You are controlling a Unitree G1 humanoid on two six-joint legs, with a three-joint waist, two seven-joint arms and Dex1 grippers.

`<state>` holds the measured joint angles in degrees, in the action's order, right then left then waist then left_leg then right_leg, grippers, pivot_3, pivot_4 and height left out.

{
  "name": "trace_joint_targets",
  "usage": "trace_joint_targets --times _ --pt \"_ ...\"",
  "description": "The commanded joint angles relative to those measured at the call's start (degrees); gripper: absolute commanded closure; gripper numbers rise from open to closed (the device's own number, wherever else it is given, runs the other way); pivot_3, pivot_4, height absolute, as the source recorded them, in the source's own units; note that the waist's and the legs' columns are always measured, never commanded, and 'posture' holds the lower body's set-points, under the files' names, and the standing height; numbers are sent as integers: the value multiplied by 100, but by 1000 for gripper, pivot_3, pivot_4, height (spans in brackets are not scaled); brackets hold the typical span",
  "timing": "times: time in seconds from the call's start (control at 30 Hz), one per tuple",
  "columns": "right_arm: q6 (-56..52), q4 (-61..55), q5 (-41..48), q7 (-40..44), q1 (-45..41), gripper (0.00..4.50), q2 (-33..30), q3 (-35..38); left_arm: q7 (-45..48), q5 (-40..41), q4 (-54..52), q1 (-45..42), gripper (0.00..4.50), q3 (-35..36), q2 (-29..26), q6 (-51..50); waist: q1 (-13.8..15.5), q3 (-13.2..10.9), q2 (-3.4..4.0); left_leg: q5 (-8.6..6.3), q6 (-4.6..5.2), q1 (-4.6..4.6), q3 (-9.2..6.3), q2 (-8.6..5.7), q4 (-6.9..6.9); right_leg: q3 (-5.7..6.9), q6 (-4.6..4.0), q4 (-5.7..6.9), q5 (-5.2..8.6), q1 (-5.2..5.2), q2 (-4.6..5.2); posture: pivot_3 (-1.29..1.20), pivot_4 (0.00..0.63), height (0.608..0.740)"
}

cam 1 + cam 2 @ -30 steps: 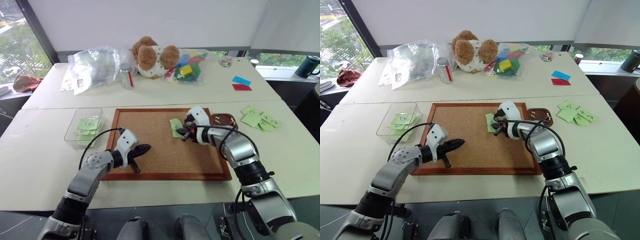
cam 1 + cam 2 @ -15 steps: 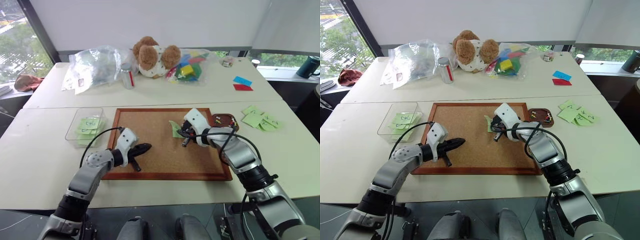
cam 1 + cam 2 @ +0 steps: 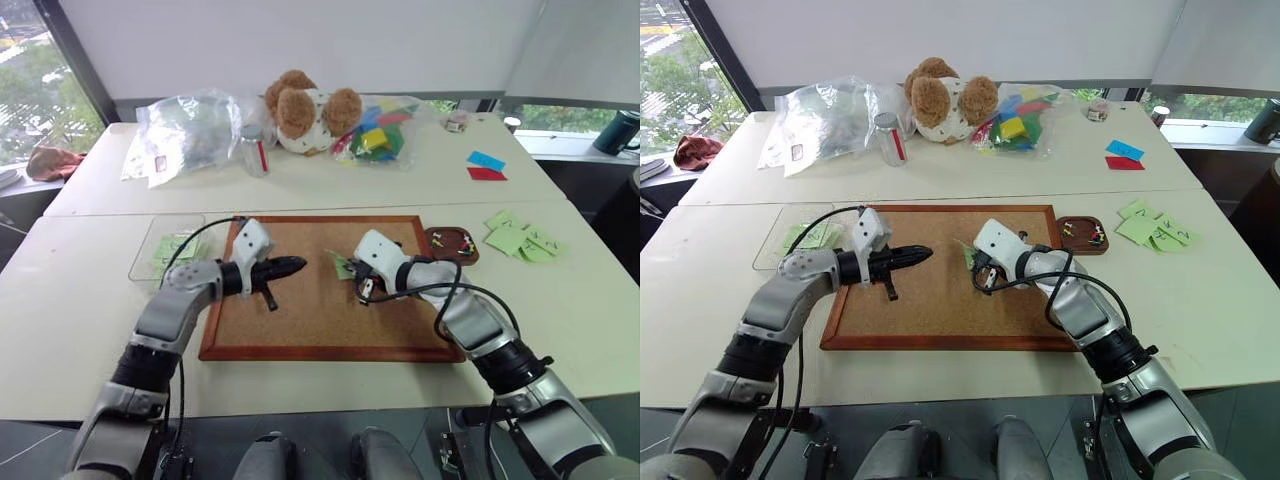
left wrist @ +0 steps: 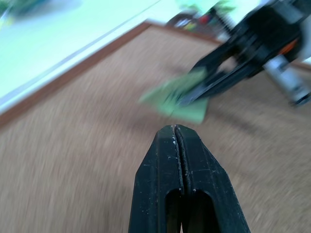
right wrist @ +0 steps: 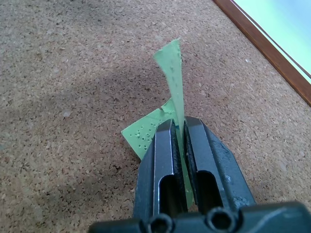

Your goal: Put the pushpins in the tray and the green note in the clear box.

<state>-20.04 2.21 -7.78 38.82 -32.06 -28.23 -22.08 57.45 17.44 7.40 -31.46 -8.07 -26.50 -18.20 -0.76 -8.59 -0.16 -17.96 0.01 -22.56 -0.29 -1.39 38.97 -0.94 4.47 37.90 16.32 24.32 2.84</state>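
Note:
My right gripper [image 5: 178, 131] is shut on the green note [image 5: 172, 73], holding it edge-up just above the corkboard [image 3: 320, 320]; the note's [image 3: 343, 265] lower corner is bent near the cork. A short way to its left, my left gripper [image 3: 298, 265] is shut and empty, pointing at the note [image 4: 180, 94]. The small brown tray [image 3: 430, 238] lies at the board's right edge with several pushpins [image 3: 462, 240] in it. The clear box [image 3: 150, 262] sits left of the board, partly behind my left arm, with green notes inside.
Loose green notes [image 3: 520, 238] lie right of the tray. On the far table are a teddy bear [image 3: 305, 110], crinkly plastic bags [image 3: 190, 125], a small jar [image 3: 252, 150], a bag of coloured toys [image 3: 375, 130], and blue and red papers [image 3: 483, 165].
My left gripper rose and moved forward over the board toward the note. My right gripper rolled and shifted slightly left, tilting the note up off the cork.

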Motion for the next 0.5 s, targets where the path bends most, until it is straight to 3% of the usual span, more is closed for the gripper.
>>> trace_joint_targets --times 0.03,0.23,0.5 --pt "90 -328 -39 114 11 4292 62 -8 526 -132 283 -311 4500 -144 -111 445 -5 0 0 0 0 0 0 0 0 0 0 0 0 0 -2 0 150 740" --pt "50 -432 -93 235 68 4292 71 -10 1096 -729 1202 -748 4500 -504 -219 1556 -1 -1 0 0 1 0 0 0 1 -1 0 1 0 1 -6 0 150 740" --pt "19 -666 -113 485 94 4292 41 -11 1581 -1030 2809 -1622 4500 -594 161 2537 10 -4 -6 -3 6 -9 0 -2 15 2 1 1 0 1 -7 0 150 740"
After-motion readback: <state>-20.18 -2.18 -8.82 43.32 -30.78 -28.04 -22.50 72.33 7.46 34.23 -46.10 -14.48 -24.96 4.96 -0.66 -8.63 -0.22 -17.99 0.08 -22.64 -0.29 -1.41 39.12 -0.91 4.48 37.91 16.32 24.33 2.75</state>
